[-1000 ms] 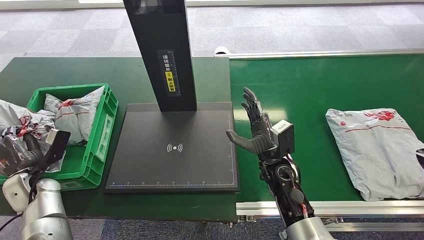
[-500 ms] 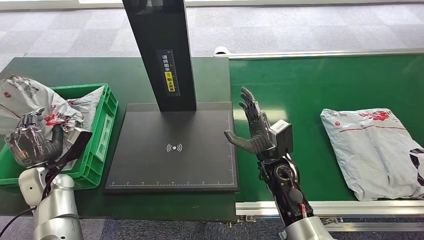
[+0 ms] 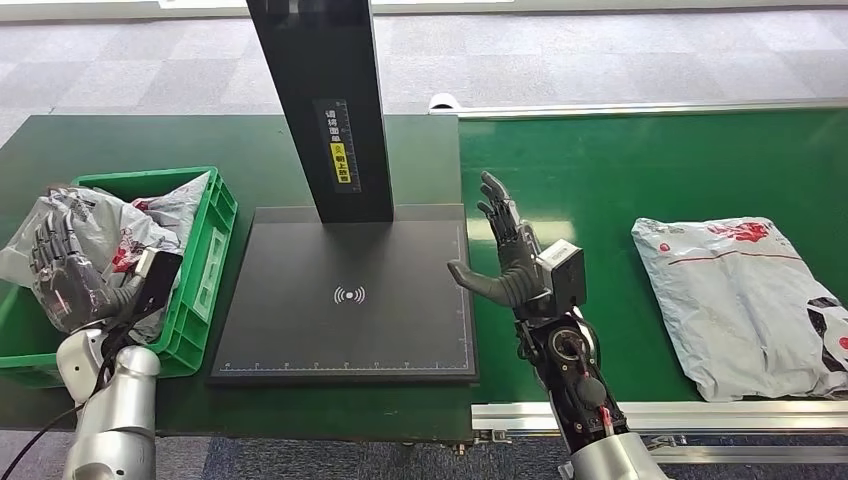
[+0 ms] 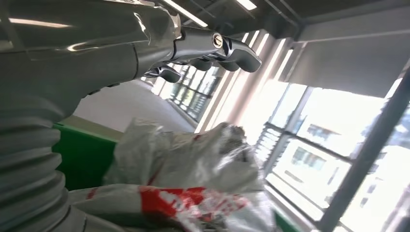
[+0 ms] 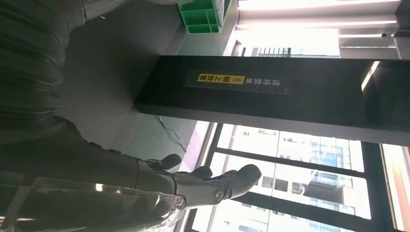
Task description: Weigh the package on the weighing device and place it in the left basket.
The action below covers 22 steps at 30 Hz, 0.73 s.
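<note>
You are looking at the surface (image 3: pixel 120 140) with the weighing device (image 3: pixel 345 295) sitting at its middle, its upright column (image 3: pixel 320 100) rising from the far edge. The basket (image 3: pixel 205 270) is lying just left of the device, with packages (image 3: pixel 150 225) lying in it and the left hand (image 3: pixel 65 275) hovering over its left side. The conveyor belt (image 3: pixel 640 160) is running along the right — another package (image 3: pixel 740 300) is lying on it, well right of the right hand (image 3: pixel 510 260), which is standing just beside the device's right edge.
</note>
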{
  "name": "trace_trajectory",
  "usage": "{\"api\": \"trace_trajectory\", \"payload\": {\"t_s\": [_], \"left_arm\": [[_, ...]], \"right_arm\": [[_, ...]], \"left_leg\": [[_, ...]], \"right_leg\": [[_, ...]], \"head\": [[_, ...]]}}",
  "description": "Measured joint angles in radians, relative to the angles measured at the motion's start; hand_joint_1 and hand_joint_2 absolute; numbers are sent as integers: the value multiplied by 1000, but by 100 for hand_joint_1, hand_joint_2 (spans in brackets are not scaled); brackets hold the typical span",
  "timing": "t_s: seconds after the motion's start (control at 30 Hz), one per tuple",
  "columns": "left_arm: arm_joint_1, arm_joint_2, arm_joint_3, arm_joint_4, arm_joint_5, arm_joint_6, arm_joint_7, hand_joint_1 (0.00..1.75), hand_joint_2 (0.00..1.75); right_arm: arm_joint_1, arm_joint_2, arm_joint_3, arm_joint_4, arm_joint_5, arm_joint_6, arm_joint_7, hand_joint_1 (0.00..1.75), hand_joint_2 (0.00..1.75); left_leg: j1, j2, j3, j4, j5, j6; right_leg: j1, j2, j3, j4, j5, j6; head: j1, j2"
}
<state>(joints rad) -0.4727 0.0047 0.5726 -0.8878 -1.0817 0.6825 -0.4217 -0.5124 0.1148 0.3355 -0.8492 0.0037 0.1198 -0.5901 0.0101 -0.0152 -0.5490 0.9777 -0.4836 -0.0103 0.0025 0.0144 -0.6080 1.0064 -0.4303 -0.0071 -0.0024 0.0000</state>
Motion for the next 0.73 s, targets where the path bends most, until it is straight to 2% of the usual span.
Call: {"api": "trace_trajectory", "payload": {"t_s": [0.1, 0.3, 0.4, 0.47, 0.53, 0.7, 0.73], "left_arm": [[8, -10, -35, -22, 315, -21, -139, 0, 175], [65, -45, -164, -169, 777, -122, -266, 0, 175], [101, -66, -226, -267, 922, -158, -277, 0, 175], [119, -74, -265, -318, 990, -218, -275, 0, 175], [133, -78, -303, -352, 1061, -321, -253, 0, 175], [146, -65, -417, -346, 1173, -665, -132, 0, 175], [146, -62, -430, -341, 1180, -698, -123, 0, 175]], "right_arm": [[0, 0, -1, 0, -5, -8, 4, 0, 175], [-1, 0, -2, 12, -18, -19, 30, 0, 175], [-4, 0, -3, 26, -19, -20, 34, 0, 175], [-9, 0, -3, 36, -19, -19, 36, 0, 175], [-14, 0, -3, 45, -21, -18, 41, 0, 175], [-35, 5, -3, 81, -42, -4, 76, 0, 175], [-38, 6, -3, 86, -45, -2, 80, 0, 175]], "left_leg": [[0, 0, 0, 0, 0, 0], [0, 1, -1, 0, 0, 0], [0, 1, -1, 0, 0, 0], [0, 0, -1, 0, 0, 0], [0, 0, -1, 0, 0, 0], [0, 0, -1, 0, 0, 0], [0, 0, -1, 0, 0, 0]], "right_leg": [[0, 0, 0, 0, 0, 0], [0, 0, 0, 0, 0, 0], [0, 0, -1, 0, 0, 0], [0, 0, -1, 0, 0, 0], [0, 0, -1, 0, 0, 0], [0, 0, -1, 0, 0, 0], [0, 0, -1, 0, 1, 0]], "head": [[0, 0], [0, 0], [0, 0], [0, 0], [0, 0], [0, 0], [0, 0]]}}
